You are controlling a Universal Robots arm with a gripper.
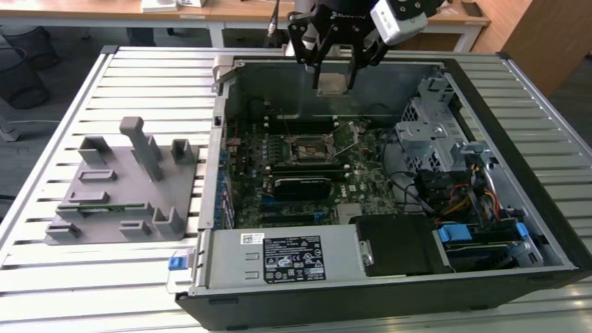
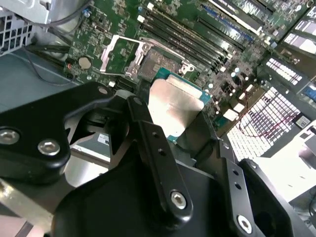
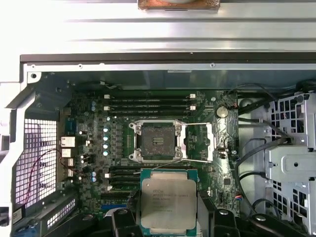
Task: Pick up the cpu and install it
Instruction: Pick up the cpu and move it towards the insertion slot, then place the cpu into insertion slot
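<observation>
**A:** What do you have in the first wrist view?

**B:** You have the cpu (image 3: 169, 201), with its pale metal lid facing the camera. The gripper (image 3: 171, 217) clamps it on two opposite edges with its black fingers (image 3: 123, 223).

**A:** And the socket?

**B:** Your socket (image 3: 155, 141) lies bare on the motherboard (image 3: 89, 148), with its load plate (image 3: 200, 142) swung open beside it. The cpu is not seated in it. A coin cell battery (image 3: 222, 112) sits near that plate, and the memory slots (image 3: 148, 102) run alongside the socket.

Bright, even light, strong glare on metal table slats, soft shadows w/in pc case (image 1: 268, 90).
</observation>
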